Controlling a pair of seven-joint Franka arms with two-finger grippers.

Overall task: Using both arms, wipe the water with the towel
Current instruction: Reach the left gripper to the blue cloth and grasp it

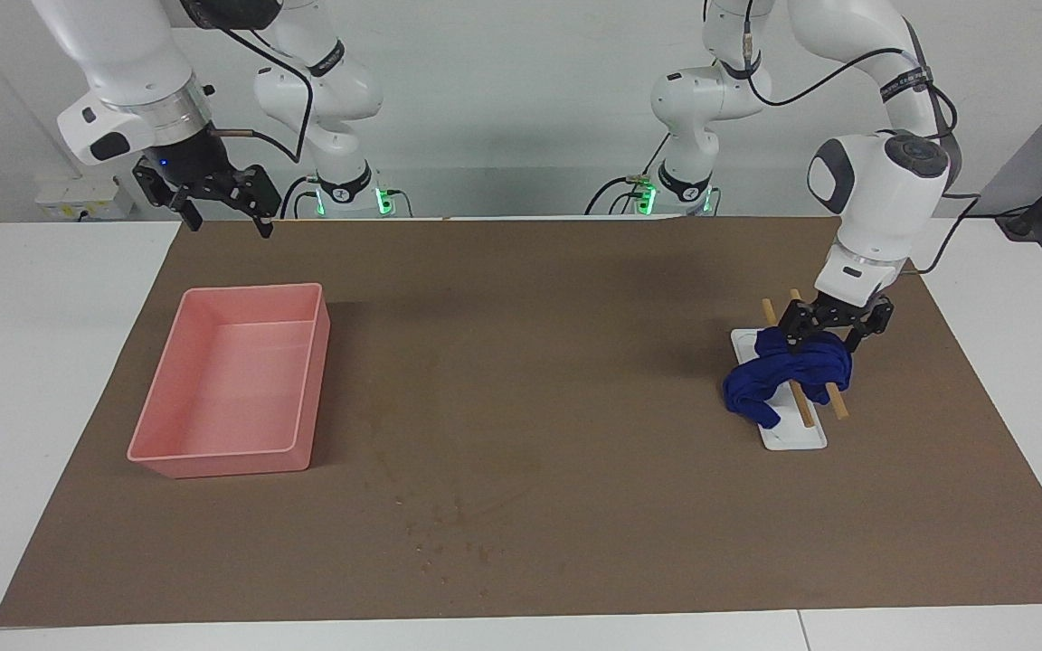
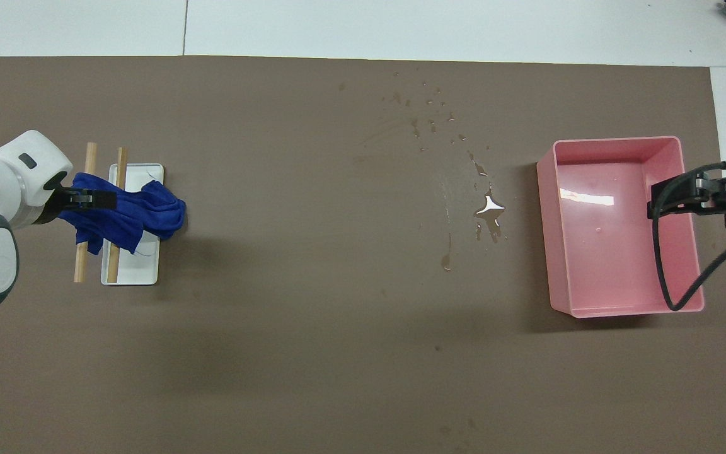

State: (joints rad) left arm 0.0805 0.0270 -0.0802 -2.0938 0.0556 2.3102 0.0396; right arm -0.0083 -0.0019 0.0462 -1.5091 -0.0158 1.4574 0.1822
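In the facing view, one blue towel (image 1: 788, 372) was seen draped over two sticks (image 1: 836, 401) on one white tray (image 1: 793, 437). The left claw (image 1: 832, 338), spread open, was set down at the towel's top. The right claw (image 1: 221, 215), open and empty, was held above the worktop (image 1: 539, 362) near one pink bin (image 1: 233, 380).

In the overhead view, one water spill (image 2: 488, 208) was seen beside the bin (image 2: 621, 224), well apart from the towel (image 2: 125, 214).

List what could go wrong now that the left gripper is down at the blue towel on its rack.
1. The blue towel drapes over two wooden rods that lie across a white tray. The open left gripper is right at the cloth, so a lift may drag a rod or the tray along.
2. The bunched towel may be caught by one fold only and slip.
3. The water sits close beside the pink bin; wiping may bump it. The right gripper waits, open.
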